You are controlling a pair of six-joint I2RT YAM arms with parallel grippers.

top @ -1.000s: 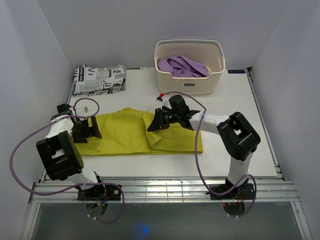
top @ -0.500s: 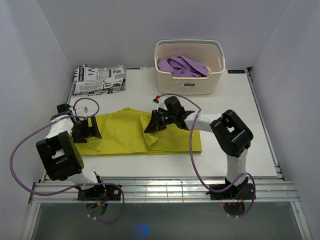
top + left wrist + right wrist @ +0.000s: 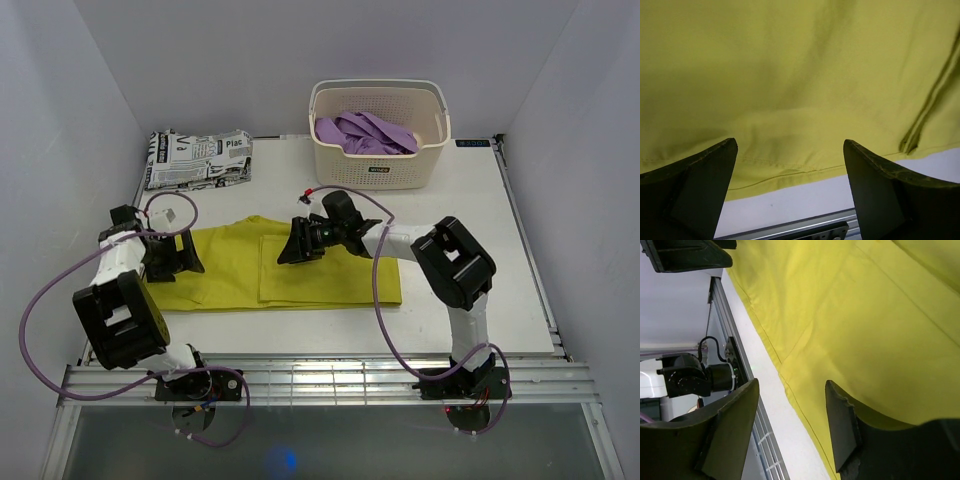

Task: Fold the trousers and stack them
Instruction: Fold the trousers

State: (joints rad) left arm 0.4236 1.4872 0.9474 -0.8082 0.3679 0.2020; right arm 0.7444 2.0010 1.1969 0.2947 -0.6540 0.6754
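Observation:
Yellow trousers (image 3: pixel 225 270) lie flat across the middle of the table, their right part folded over leftwards into a double layer (image 3: pixel 330 272). My right gripper (image 3: pixel 285 250) hovers open at the fold's upper left corner, nothing between its fingers. In the right wrist view the gripper (image 3: pixel 792 385) is open above the trousers' hem (image 3: pixel 865 330) and the white table. My left gripper (image 3: pixel 190 257) stands wide open over the trousers' left end. The left wrist view shows the gripper (image 3: pixel 790 145) open, with yellow cloth (image 3: pixel 790 75) below and empty space between the fingers.
A cream basket (image 3: pixel 380 172) holding purple garments (image 3: pixel 365 132) stands at the back, right of centre. A folded black-and-white printed garment (image 3: pixel 198 158) lies at the back left. A metal rail (image 3: pixel 320 375) runs along the table's near edge.
My right gripper carried the trousers' right end leftwards, then opened and let it go; the flap now lies flat. The left gripper stayed put.

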